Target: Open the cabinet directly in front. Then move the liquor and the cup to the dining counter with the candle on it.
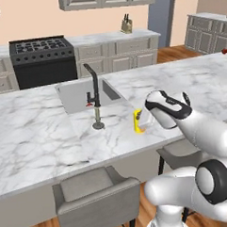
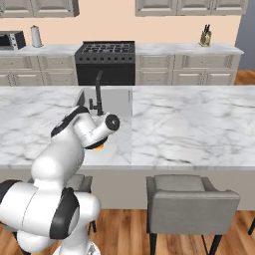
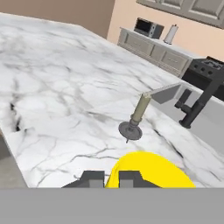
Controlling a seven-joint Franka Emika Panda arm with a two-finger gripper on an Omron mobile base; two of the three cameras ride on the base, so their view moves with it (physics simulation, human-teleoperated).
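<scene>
- candle [image 3: 139, 114]: ahead of the gripper [image 3: 107, 179], slightly left in left base view, upright on the dining counter [image 1: 36, 129].
- cup [image 1: 137, 121]: clamped in the shut gripper, upright, just above the marble.
- Next, by my read: straight down to release; candle stands clear.

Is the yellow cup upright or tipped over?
Upright: the cup stands vertical over the dining counter near the candle, with the pincer shut on it.
</scene>
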